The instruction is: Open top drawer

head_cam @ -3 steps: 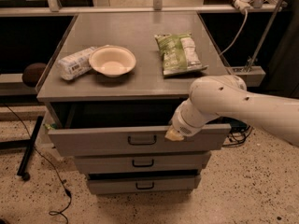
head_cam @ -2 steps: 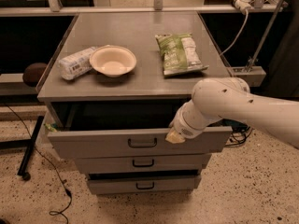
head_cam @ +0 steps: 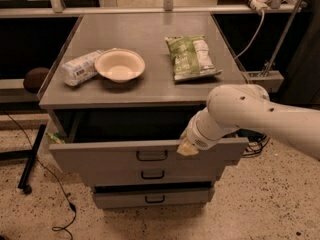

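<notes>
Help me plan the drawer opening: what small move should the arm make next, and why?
Probably pull the top drawer a little more toward the camera. Its front already stands out from the cabinet, but only partly, and the claw sits at the front's upper edge, right of the handle.

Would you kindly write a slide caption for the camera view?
Gripper at the front panel of the partly open top drawer.

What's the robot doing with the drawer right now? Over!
Tool at front rim of top drawer, right of its handle. Drawer partly open. Bowl and chip bag on cabinet top, out of its path.
</notes>
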Tool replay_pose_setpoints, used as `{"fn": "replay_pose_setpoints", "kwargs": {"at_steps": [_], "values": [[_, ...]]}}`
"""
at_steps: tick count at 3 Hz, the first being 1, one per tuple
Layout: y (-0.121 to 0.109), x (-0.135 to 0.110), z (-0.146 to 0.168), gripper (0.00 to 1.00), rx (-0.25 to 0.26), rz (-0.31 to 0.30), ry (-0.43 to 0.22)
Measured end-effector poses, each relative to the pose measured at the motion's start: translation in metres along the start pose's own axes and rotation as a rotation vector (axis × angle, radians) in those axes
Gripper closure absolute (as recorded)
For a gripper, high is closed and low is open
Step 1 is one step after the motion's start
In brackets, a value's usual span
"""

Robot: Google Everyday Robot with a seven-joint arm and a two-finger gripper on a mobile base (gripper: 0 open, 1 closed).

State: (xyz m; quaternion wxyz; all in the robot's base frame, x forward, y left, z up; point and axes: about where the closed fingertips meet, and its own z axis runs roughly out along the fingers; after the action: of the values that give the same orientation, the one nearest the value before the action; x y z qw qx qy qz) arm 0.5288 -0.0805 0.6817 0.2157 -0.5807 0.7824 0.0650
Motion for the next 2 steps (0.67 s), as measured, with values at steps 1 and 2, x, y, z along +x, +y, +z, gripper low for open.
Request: {"fn": "replay_pose_setpoints", "kwargs": {"at_steps": [1, 2], "values": [[0.019, 0.019, -0.014, 0.34, -0.019, 0.036, -0.032], [0.036, 0.036, -0.029, 0.11, -0.04, 0.062, -0.067]]}}
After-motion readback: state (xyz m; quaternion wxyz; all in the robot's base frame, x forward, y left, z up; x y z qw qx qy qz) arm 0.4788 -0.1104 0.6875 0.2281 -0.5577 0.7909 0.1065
